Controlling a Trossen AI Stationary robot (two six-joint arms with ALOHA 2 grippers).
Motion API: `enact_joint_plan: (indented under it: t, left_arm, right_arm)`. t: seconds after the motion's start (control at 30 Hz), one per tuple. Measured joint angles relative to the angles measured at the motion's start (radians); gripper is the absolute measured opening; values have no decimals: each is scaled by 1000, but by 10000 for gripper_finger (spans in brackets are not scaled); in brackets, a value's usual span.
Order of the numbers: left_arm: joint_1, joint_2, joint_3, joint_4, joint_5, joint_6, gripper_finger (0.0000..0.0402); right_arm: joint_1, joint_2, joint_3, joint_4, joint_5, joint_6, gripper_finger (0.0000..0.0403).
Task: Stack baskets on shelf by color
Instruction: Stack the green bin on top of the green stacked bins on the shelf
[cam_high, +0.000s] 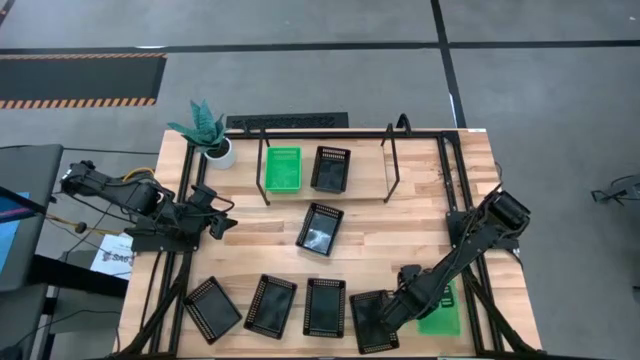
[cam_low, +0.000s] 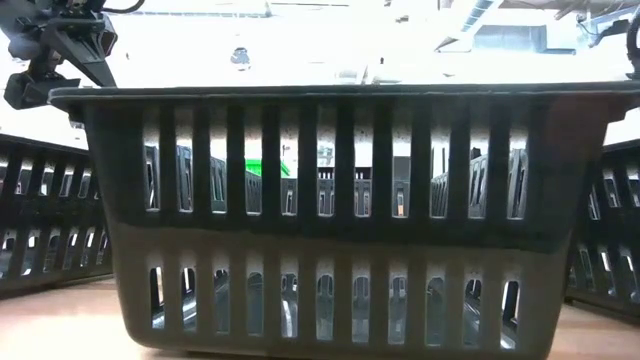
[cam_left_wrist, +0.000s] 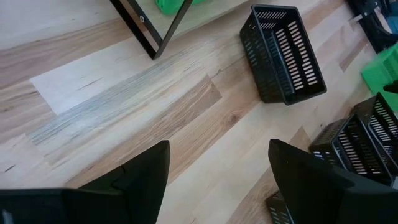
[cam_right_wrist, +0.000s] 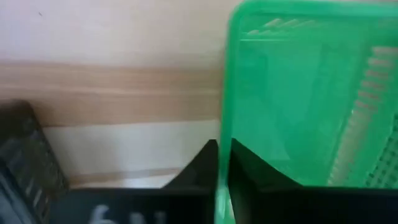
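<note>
Black slotted plastic basket (cam_low: 330, 220) fills the low view, standing on the wooden table (cam_high: 400, 235). Right claw (cam_right_wrist: 222, 163) is clamped on the rim of a bright green mesh basket (cam_high: 441, 309) at the table's front right corner. Left claw (cam_left_wrist: 217, 177), fingers apart, hovers above bare wood at the left edge. One green basket (cam_high: 282, 168) and one black basket (cam_high: 331, 168) sit side by side on the black-tube shelf (cam_high: 392, 160).

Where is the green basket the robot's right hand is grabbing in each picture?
High view: the green basket lies at the table's near right edge, under the right hand.
Low view: not visible.
Left wrist view: a green corner at the picture's edge.
Right wrist view: its wall is pinched between the fingers.
Shared landmark: the black baskets beside it.
</note>
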Motion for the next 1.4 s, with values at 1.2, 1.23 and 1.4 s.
enact_joint_plan:
  t: [1.2,1.23,1.4]
  left_arm:
    - [0,0,0,1,-84,-31,261]
    - [0,0,0,1,-90,-30,261]
    - [0,0,0,-3,-148,-59,261]
  right_arm:
    - [-811,-199,531,234,475,-2836,11]
    - [-831,-198,531,259,466,-2937,11]
    - [-917,-198,531,288,392,-3401,13]
